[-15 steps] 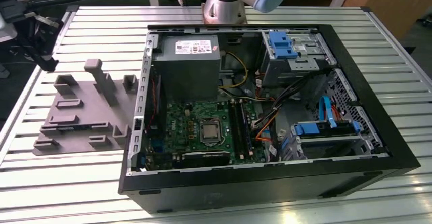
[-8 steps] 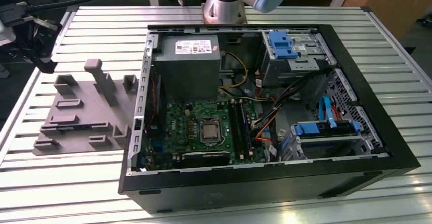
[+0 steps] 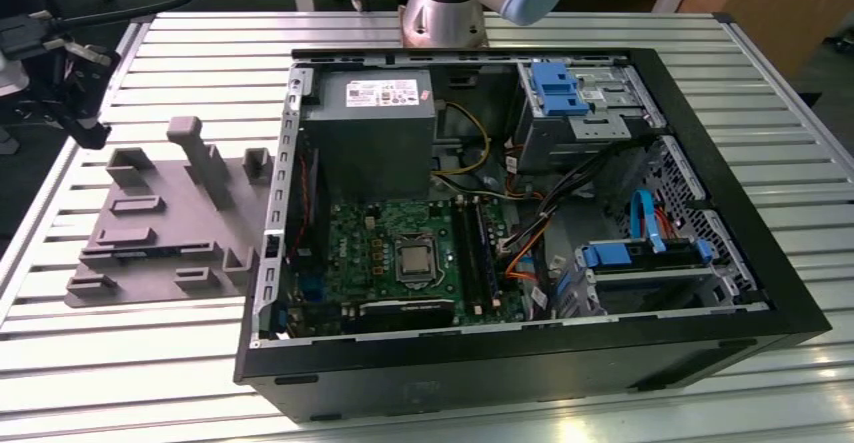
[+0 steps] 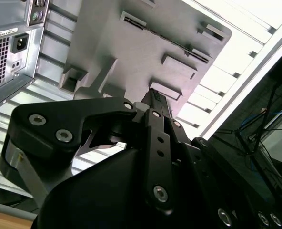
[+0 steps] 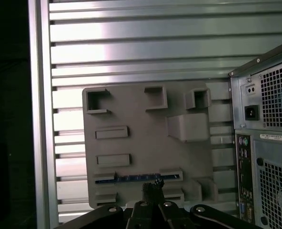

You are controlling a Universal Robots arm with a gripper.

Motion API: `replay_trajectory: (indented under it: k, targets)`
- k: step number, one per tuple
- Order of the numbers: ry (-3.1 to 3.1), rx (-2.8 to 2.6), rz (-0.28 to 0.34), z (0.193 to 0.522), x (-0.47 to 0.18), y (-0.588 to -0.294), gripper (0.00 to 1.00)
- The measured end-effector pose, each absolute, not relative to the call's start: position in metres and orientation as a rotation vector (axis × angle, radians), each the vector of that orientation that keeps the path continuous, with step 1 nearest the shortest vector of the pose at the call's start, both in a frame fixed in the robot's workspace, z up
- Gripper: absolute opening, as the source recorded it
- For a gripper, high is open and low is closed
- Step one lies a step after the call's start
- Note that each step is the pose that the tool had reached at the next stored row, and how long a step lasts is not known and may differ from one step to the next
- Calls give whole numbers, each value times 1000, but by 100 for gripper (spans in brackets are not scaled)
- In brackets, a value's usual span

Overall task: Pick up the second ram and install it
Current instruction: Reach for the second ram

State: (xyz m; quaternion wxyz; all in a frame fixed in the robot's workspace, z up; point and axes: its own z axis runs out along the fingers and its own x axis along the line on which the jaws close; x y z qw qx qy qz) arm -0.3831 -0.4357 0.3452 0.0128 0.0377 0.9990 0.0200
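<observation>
second ram (image 5: 126, 179) mostly hidden, arm (image 3: 454, 8) cut off

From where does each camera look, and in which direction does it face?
Exterior view: off the arm, looking down into the open computer case on the slatted table; part of the arm shows.
First wrist view: on the wrist, facing down at the grey tray with the second ram in a slot; the gripper shows.
Second wrist view: on the wrist, looking along the gripper at the tray.
Shared: both wrist views show tray, gripper and case back.
</observation>
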Motion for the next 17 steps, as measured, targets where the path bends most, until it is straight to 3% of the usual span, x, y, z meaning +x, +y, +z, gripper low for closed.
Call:
replay_trajectory:
  k: [17]
  targets:
    - [3121, 118, 59, 334, -385, -436, 11]
